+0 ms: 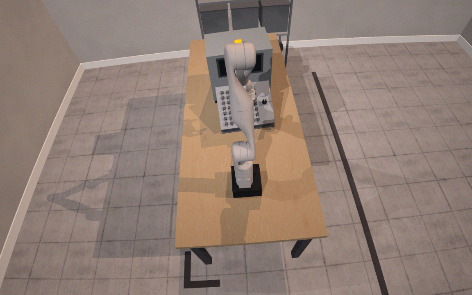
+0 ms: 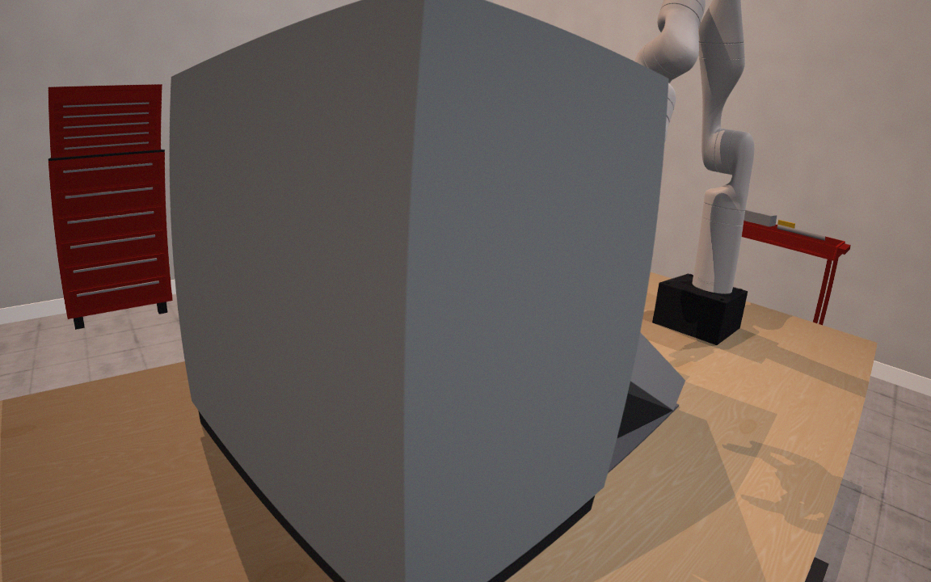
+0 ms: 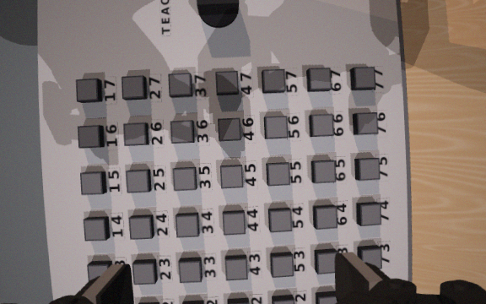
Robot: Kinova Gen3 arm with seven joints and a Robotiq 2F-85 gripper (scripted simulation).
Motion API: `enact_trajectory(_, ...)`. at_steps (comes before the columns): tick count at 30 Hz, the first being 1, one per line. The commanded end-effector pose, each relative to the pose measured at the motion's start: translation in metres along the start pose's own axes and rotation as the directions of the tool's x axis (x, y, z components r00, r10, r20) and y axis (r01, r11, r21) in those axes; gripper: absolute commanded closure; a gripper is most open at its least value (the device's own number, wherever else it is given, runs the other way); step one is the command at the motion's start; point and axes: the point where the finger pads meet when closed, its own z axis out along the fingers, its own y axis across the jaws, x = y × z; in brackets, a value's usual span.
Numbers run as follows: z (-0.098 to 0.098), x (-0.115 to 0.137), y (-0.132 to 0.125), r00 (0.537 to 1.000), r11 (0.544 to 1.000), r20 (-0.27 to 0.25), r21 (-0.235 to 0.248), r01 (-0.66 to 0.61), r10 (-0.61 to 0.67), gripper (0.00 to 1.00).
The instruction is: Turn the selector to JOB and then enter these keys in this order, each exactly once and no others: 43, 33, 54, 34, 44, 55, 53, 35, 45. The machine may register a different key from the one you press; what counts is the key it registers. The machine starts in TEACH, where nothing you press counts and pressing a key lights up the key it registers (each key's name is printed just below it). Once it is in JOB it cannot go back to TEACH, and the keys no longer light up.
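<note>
My gripper [image 3: 234, 282] is open and empty, above the key panel [image 3: 63, 203] [image 1: 267, 119]. Its fingers partly cover keys of the 3 row; the top view hides them behind the arm. In the wrist view, unlit grey keys include 43 [image 3: 236, 268], 33 [image 3: 190, 270], 53 [image 3: 282, 264], 34 [image 3: 187, 225], 44 [image 3: 234, 222], 54 [image 3: 280, 219], 35 [image 3: 185, 178], 45 [image 3: 231, 176] and 55 [image 3: 278, 173]. The black selector [image 3: 218, 13] [image 1: 264, 101] is cut off at the wrist view's top, beside partial TEACH lettering; its setting cannot be told.
The grey machine cabinet [image 1: 212, 62] [image 2: 527, 238] rises behind the panel, with a dark screen [image 1: 257, 63] and a yellow block [image 1: 237, 41] on top. The arm's black base [image 1: 246, 190] [image 2: 697, 311] stands on the wooden table [image 1: 208, 220] [image 2: 802, 347].
</note>
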Motion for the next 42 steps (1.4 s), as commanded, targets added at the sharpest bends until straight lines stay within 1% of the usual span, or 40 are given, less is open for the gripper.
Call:
enact_trajectory(1,0.0042,0.0007,0.0018,1.000,1.000,0.014,0.015,0.001,-0.001,0.00)
enact_trajectory(9,0.0050,0.0006,0.0023,1.000,1.000,0.015,0.015,0.001,-0.001,0.00)
enact_trajectory(10,0.0050,0.0006,0.0023,1.000,1.000,0.015,0.015,0.001,-0.001,0.90)
enact_trajectory(42,0.0050,0.0006,0.0023,1.000,1.000,0.015,0.015,0.001,-0.001,0.90)
